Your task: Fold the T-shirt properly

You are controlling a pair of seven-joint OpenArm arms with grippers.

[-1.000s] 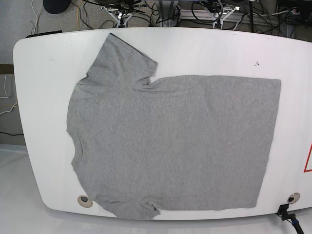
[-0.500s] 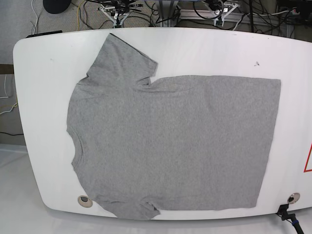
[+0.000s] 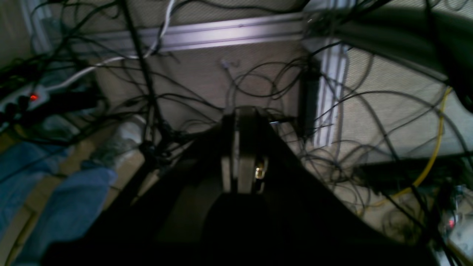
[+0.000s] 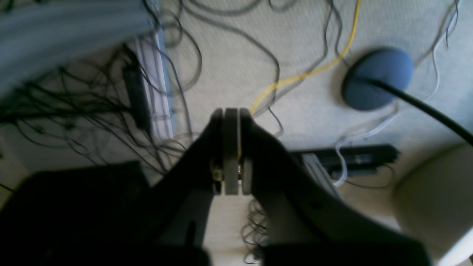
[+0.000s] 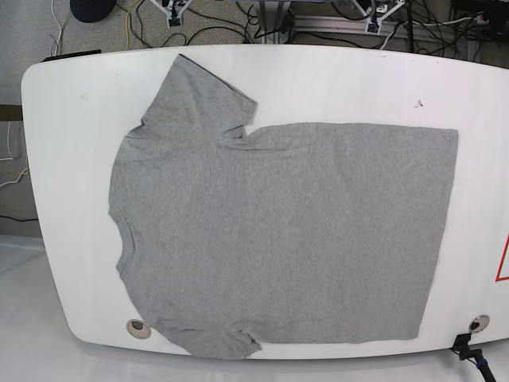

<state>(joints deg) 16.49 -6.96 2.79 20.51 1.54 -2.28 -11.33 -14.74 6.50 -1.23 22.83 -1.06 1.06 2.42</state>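
T-shirt (image 5: 278,231) lies flat, collar pointing left.

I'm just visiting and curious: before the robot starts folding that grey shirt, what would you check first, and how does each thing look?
1. T-shirt lies flat, unfolded: ok.
2. Shirt fully on the white table: not ok, the near sleeve hangs at the edge.
3. Left hand empty, shut: ok.
4. Right hand empty, shut: ok.
5. Hands over the shirt: not ok, both face floor cables.
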